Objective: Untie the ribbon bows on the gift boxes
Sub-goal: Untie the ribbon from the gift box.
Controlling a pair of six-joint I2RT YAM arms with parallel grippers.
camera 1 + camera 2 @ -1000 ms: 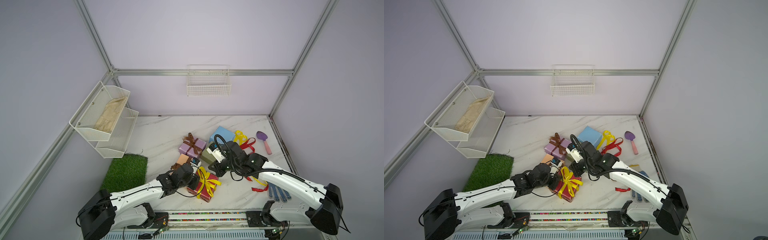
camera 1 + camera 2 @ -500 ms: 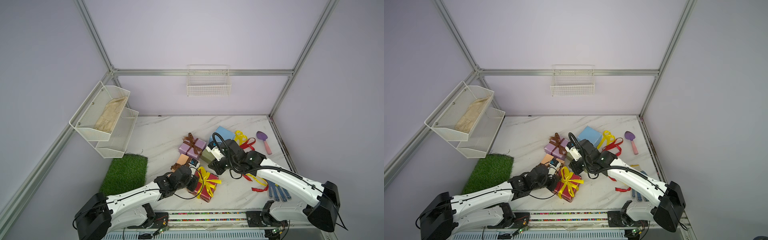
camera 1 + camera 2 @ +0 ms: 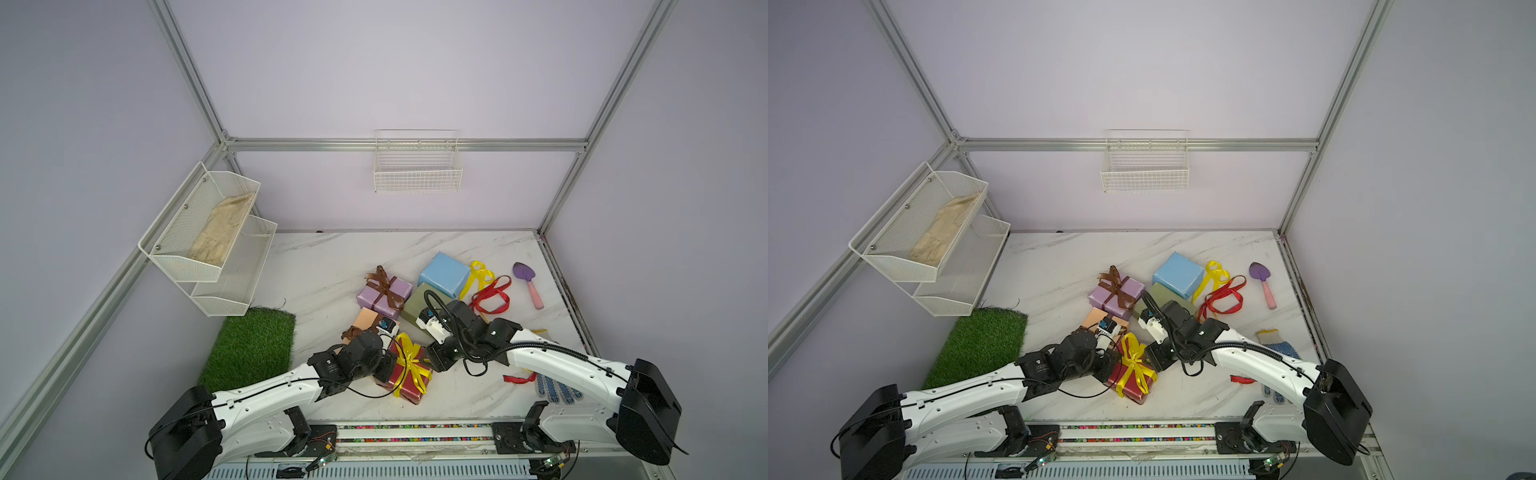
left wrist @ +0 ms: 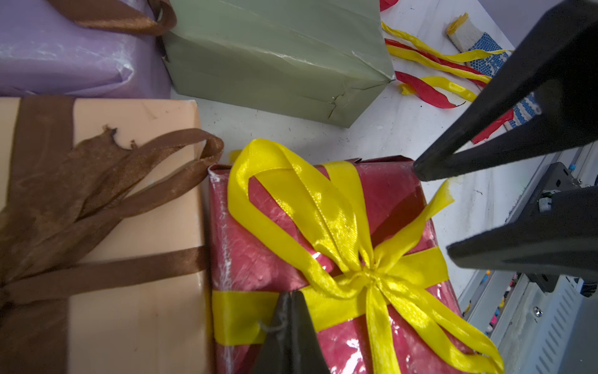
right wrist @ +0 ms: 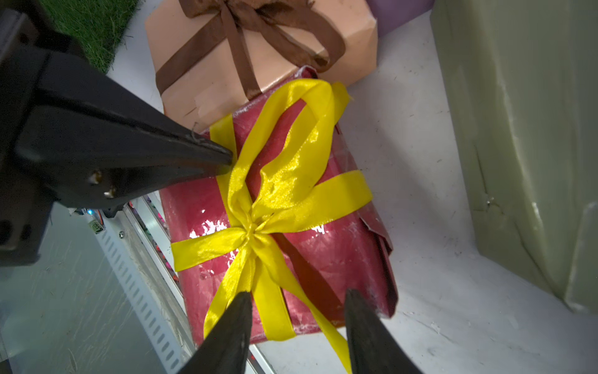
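Since a second ago the right gripper (image 5: 297,291) has come in toward the dark red box (image 5: 339,255), the box nearest the rail, and its jaws have spread from shut to roughly half apart. They hold nothing. They hang just above the tails of the yellow bow (image 5: 250,231), which trail between and beneath them.

The left gripper (image 4: 291,296) is closed, its joined tips resting on the yellow band at the side edge of the same box. It looks to be pinning the box down, though I cannot tell whether it nips any ribbon.

By my reading, the step in hand is opening this bow, which is fully tied with both loops standing. The next move calls for the right jaws to drop over one tail only, close, and draw it away from the knot while the left steadies the box.

Just beyond lies the peach-orange box (image 4: 136,200), its brown bow (image 4: 97,181) tied. Farther on, the olive green box (image 4: 275,58) is bare and the lilac box (image 3: 395,293) wears a second brown bow (image 3: 383,282). Farthest, the light blue box (image 3: 444,274) sits bare, with a loose yellow ribbon (image 3: 478,274) and a red ribbon (image 3: 492,296) beside it.
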